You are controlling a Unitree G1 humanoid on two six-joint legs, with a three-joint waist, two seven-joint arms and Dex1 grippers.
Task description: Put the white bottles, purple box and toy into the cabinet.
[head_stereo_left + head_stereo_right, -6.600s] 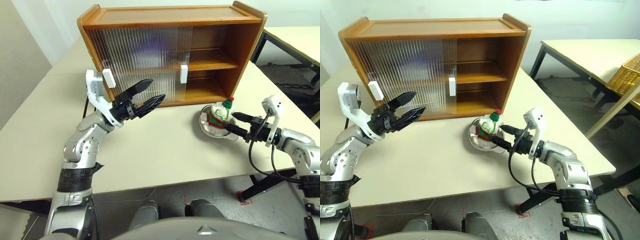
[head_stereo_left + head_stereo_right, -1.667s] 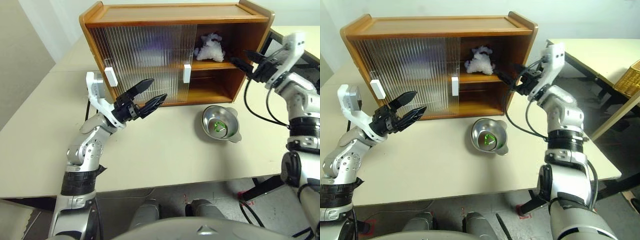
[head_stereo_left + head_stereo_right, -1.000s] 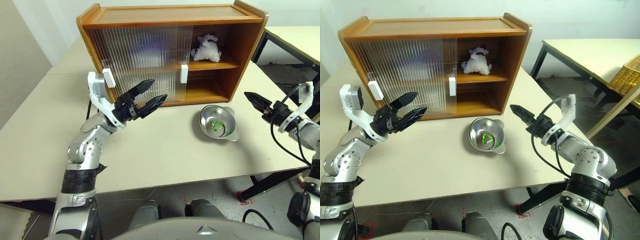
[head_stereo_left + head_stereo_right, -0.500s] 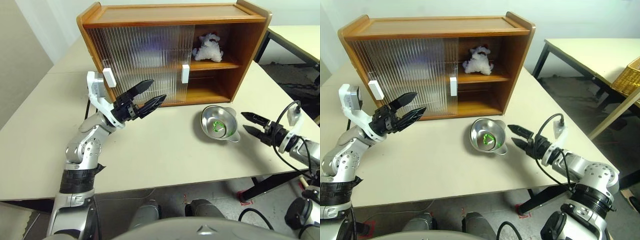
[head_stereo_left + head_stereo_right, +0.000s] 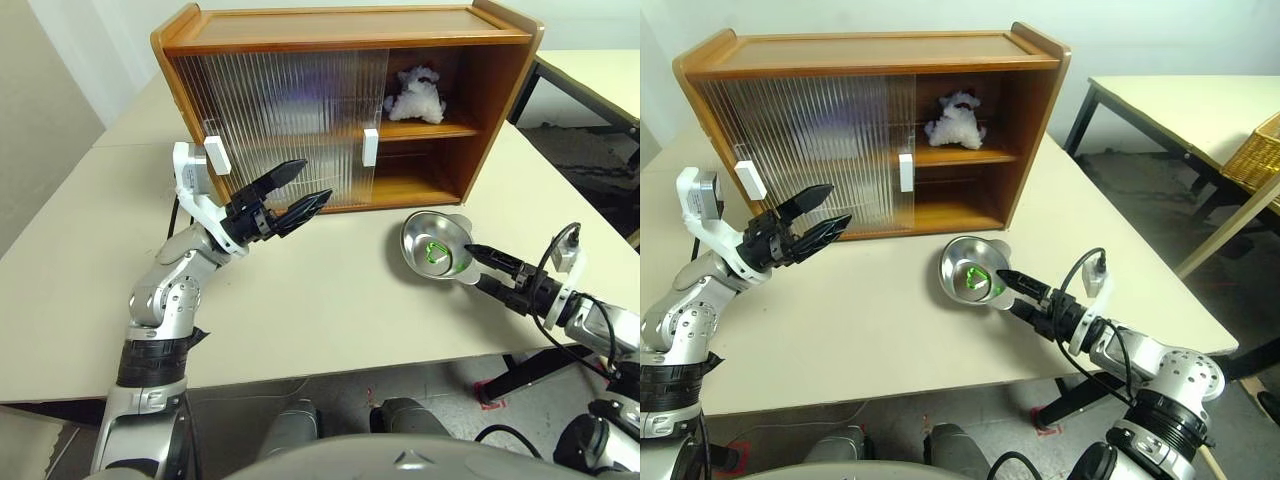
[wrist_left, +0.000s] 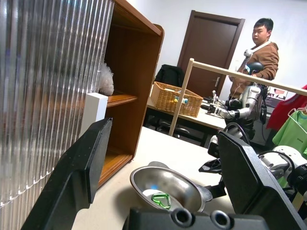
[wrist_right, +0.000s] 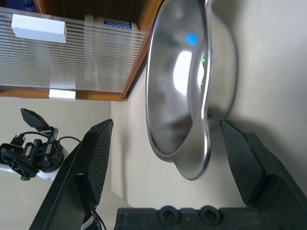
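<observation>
Toy shelved; right gripper (image 5: 1012,292) gaping at the metal bowl (image 5: 974,272)

The toy (image 5: 416,96), soft, light and squashy, sits on the cabinet (image 5: 350,40) upper shelf, well beyond both empty grippers. Left gripper (image 5: 300,195) hovers spread before the sliding door. The bowl's rim looks stiff and slick, probably pinchable at its lip.

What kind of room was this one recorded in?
Probably a robotics lab or workshop: plain beige work tables, a second humanoid robot standing beside a person, and a brown wooden cabinet with ribbed sliding doors set up as a prop.
</observation>
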